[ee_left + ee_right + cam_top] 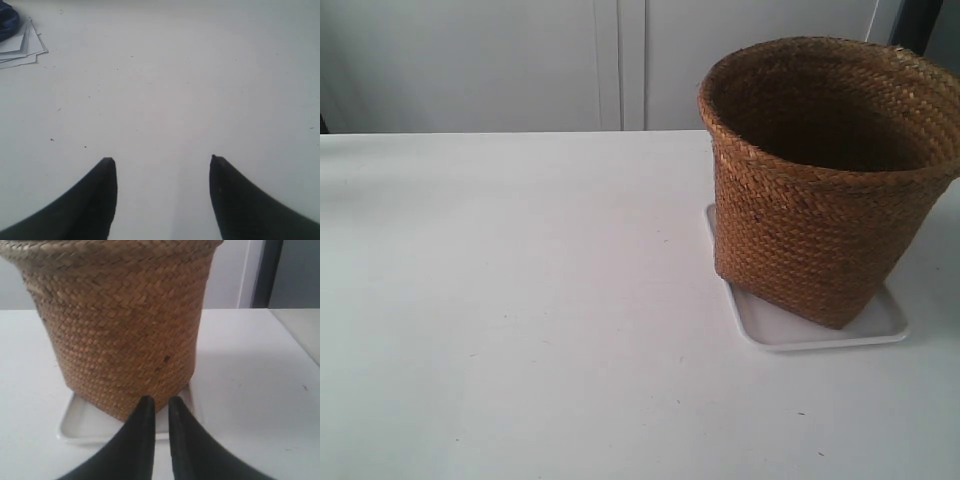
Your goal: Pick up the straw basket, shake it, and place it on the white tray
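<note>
The brown straw basket (820,200) stands upright on the white tray (790,330) at the exterior view's right, its base turned at an angle to the tray's edges. Neither arm shows in that view. The right wrist view has the basket (120,330) and the tray (80,425) close ahead. My right gripper (159,400) hangs just short of the basket's lower corner, its fingers nearly together with nothing between them. My left gripper (162,160) is open over bare white table, holding nothing.
A stack of white papers (22,47) and a dark blue object (7,22) lie at one corner of the left wrist view. Pale cabinet doors (620,60) stand behind the table. White tabletop (520,300) stretches to the basket's left in the exterior view.
</note>
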Controlling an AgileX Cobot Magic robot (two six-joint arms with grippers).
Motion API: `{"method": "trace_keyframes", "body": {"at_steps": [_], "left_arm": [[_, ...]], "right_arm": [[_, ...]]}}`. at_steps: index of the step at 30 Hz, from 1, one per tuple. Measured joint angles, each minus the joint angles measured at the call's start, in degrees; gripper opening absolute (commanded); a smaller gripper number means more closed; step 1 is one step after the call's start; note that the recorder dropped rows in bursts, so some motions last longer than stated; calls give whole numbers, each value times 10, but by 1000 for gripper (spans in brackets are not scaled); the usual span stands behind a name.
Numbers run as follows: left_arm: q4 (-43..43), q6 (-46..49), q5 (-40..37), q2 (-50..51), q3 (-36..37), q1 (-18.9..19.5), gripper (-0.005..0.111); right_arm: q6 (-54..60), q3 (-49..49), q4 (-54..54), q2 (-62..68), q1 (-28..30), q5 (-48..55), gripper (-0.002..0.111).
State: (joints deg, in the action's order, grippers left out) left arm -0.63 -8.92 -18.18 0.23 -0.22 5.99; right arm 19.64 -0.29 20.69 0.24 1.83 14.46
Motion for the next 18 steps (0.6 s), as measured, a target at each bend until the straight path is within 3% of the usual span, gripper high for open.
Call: {"method": "trace_keyframes", "body": {"at_steps": [3,10,18], "left_arm": [[0,0,0,0,0,0,59],[0,0,0,0,0,0,59],[0,0,0,0,0,0,59]], "right_arm": [[-1,0,-1,0,13,-14,11],[-1,0,-5,0,-66,-34,11],[-1,0,-36,0,-88,-7,11]]}}
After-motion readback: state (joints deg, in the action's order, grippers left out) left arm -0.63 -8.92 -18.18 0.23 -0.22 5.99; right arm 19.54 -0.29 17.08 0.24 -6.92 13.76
